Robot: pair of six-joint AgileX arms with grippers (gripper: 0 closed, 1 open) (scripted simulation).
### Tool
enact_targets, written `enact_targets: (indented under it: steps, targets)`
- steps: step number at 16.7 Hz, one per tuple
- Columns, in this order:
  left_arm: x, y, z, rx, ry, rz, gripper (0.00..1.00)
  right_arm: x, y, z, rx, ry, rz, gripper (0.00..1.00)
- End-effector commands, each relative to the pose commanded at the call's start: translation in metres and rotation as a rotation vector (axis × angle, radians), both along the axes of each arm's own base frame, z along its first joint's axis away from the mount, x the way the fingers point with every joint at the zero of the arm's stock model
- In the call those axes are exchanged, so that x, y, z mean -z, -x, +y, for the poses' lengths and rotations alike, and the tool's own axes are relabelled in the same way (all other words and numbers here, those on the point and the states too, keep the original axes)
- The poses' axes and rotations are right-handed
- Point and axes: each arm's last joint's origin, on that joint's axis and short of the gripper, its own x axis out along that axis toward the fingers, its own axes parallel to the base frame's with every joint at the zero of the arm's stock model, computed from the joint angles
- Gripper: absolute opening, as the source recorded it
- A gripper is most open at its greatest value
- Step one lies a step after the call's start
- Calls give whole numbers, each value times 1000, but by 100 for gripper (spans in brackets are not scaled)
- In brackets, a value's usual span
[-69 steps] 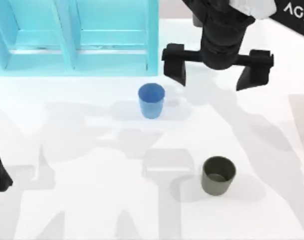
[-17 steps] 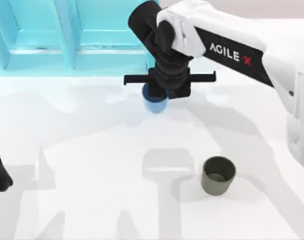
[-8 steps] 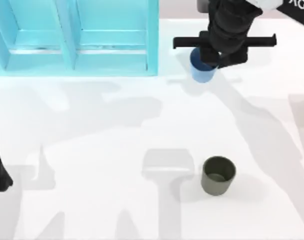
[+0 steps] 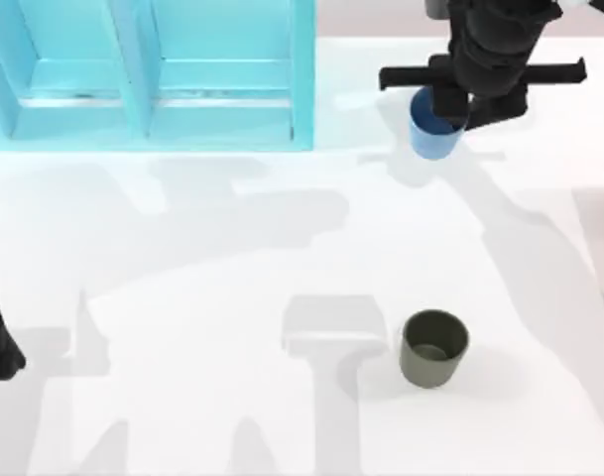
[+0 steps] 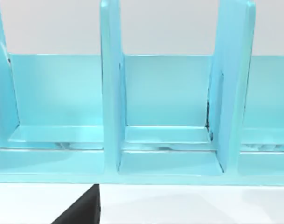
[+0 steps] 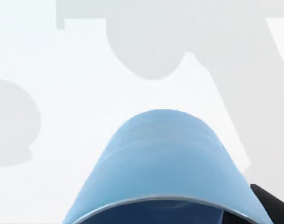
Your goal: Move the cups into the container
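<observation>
We have our right gripper [image 4: 458,107] closed on the rim of the blue cup [image 4: 432,139], lifted right of the container [image 4: 302,74]; light, stiff and slick, it suits a rim pinch, as will the olive-green cup [image 4: 433,347] on the tabletop [image 4: 182,297].

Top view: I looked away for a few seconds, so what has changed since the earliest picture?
The right gripper came down on the blue cup, took hold of it and carried it up and toward the table's right, past the container. The olive-green cup, the container and the parked left arm at the left edge have not moved.
</observation>
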Motion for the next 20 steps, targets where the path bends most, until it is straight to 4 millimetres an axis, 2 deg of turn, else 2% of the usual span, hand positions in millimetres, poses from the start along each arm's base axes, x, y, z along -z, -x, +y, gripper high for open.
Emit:
enact_targets:
  steps: [3, 6, 9, 11, 12, 14, 16, 18, 20]
  targets:
    - [0, 0, 0, 0, 0, 0, 100, -10, -4, -71, 6, 30, 49, 0]
    - [0, 0, 0, 0, 0, 0, 100, -20, 12, -167, 15, 51, 129, 0]
    - [0, 0, 0, 0, 0, 0, 100, -27, 56, -263, 18, 40, 217, 0]
    - [0, 0, 0, 0, 0, 0, 100, -32, 98, -313, 16, 13, 259, 0]
    - [0, 0, 0, 0, 0, 0, 100, -34, 119, -332, 14, -3, 272, 0]
    - [0, 0, 0, 0, 0, 0, 100, -38, 159, -356, 11, -35, 282, 0]
    - [0, 0, 0, 0, 0, 0, 100, -40, 188, -367, 9, -60, 279, 0]
    - [0, 0, 0, 0, 0, 0, 100, -41, 204, -370, 8, -74, 274, 0]
    - [0, 0, 0, 0, 0, 0, 100, -41, 205, -370, 8, -76, 273, 0]
